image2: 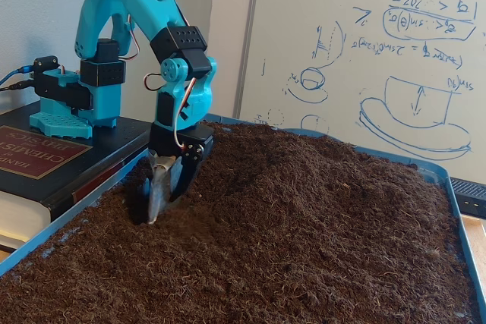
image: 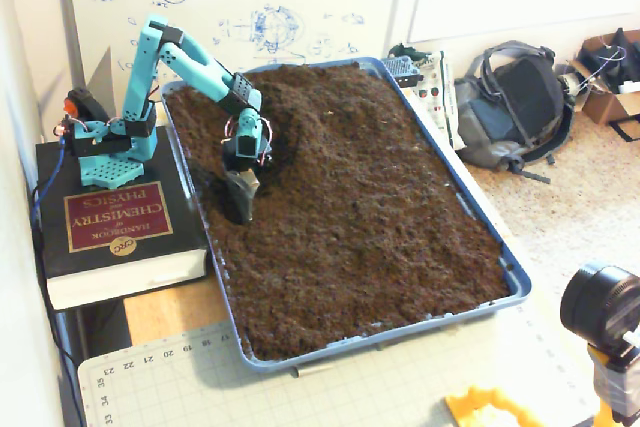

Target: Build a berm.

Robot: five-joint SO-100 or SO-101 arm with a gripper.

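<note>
Blue tray [image: 512, 277] filled with dark soil, whose raised berm [image: 300, 97] [image2: 304, 165] lies toward the whiteboard end, beside the teal arm [image: 190, 57] mounted on a thick book [image: 120, 237]. Gripper [image: 240, 202] [image2: 156, 202], blade tip dug into the soil at the berm's near foot; whether its fingers are apart or together cannot be told.

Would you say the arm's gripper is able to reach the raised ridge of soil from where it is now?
Probably yes: the gripper is already dug into the soil beside the ridge, nothing between them.
</note>
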